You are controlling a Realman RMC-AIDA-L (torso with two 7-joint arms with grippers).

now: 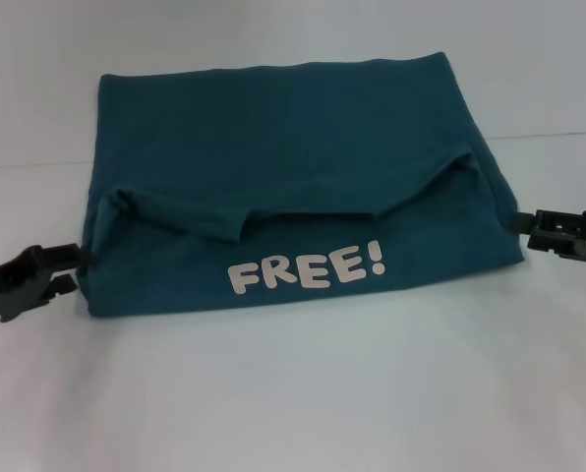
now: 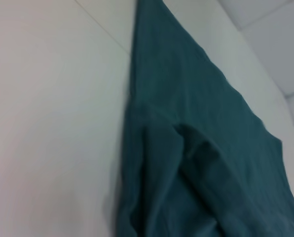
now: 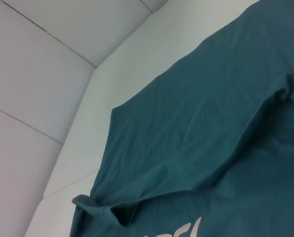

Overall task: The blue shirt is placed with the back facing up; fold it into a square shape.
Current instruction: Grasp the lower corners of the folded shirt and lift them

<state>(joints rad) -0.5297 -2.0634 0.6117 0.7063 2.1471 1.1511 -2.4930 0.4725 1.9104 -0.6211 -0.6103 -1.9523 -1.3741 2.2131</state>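
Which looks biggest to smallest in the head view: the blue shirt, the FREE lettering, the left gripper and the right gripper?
1. The blue shirt, by far the largest.
2. The FREE! lettering.
3. The left gripper and right gripper: both are cut off by the frame edges and look about alike, so I won't rank them.

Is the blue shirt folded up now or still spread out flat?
Folded. The blue shirt is doubled over: its far part is folded toward the near side, the "FREE!" lettering shows, and both sleeves lie tucked across the middle.
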